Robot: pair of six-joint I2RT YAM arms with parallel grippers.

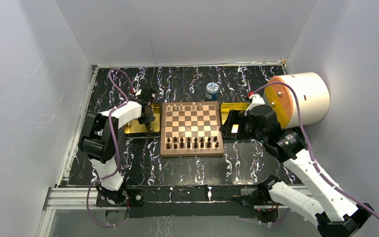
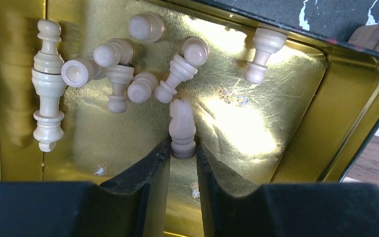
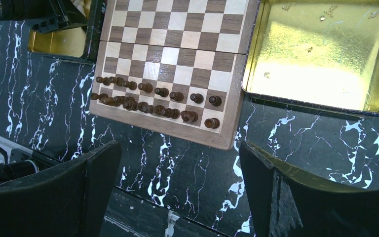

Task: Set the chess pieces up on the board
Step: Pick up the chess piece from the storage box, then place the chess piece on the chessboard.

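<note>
Gold tray (image 2: 286,123) left of board (image 1: 191,126): knight (image 2: 182,123) lies base-first between my left jaws, lengthwise; grip unclear; right jaws gaping.

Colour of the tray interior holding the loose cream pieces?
Shiny gold; the tray shows best in left wrist view.

— What sits at the left gripper (image 2: 183,154)?
— A pale cream turned-wood knight (image 2: 182,123) lies in the shiny gold rectangular tray (image 2: 237,123), with its base between the jaw tips and its head pointing away.
— And past it?
— A cluster of cream chess pieces (image 2: 128,74) lies beyond and to the left. One tall piece (image 2: 47,84) lies far left, and one pawn (image 2: 260,54) lies beyond to the right.
— And the right gripper (image 3: 177,158)?
— The square wooden checkered board (image 3: 177,49) lies beyond its jaws, with dark brown pieces (image 3: 153,98) on the nearest rows. A second gold tray (image 3: 321,49) lies just beside the board, beyond the right jaw.
</note>
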